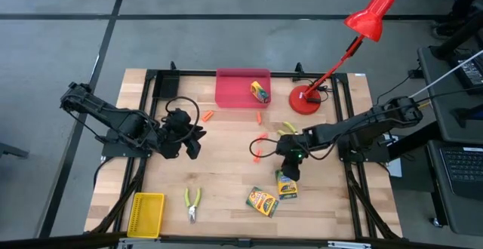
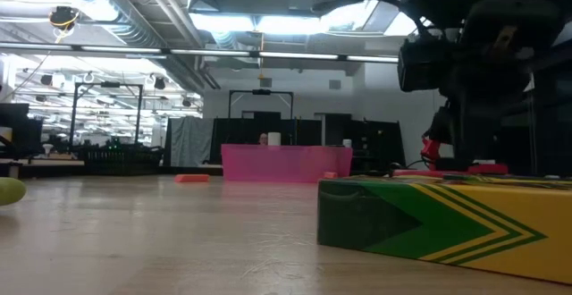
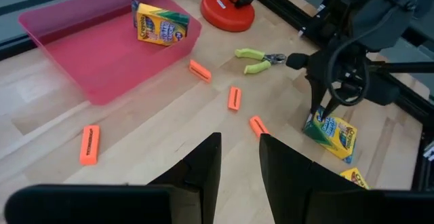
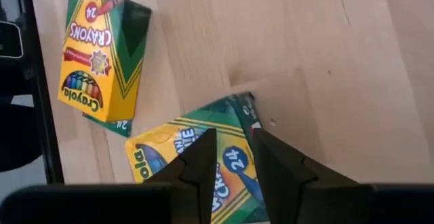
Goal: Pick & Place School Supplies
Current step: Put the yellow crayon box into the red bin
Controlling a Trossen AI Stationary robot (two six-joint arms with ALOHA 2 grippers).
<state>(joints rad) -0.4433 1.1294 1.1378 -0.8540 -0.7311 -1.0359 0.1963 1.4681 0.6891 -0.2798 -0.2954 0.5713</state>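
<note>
Three yellow-and-green crayon boxes show. One (image 1: pixel 259 91) stands in the pink tray (image 1: pixel 234 90). One (image 1: pixel 262 201) lies flat near the front edge. One (image 1: pixel 286 183) lies flat under my right gripper (image 1: pixel 289 170), which is part open. Several short orange sticks (image 3: pixel 234 98) lie scattered on the wood between the tray and the boxes. My left gripper (image 1: pixel 195 142) hovers left of centre, slightly open and with nothing in it, pointing toward the sticks. My right gripper comes slanting down from above onto one end of the crayon box, near a corner (image 3: pixel 319 119). One finger lies over the printed face (image 4: pixel 234 157) and the other by the green side edge (image 4: pixel 249 119). The box lies flat on the table.
Green-handled pliers lie near the lamp (image 3: pixel 258 60), and another pair (image 1: pixel 192 204) lies at the front. A yellow basket (image 1: pixel 146 213) stands at the front left corner. The red lamp's base (image 1: pixel 306 98) stands right of the tray. A black frame rims the table.
</note>
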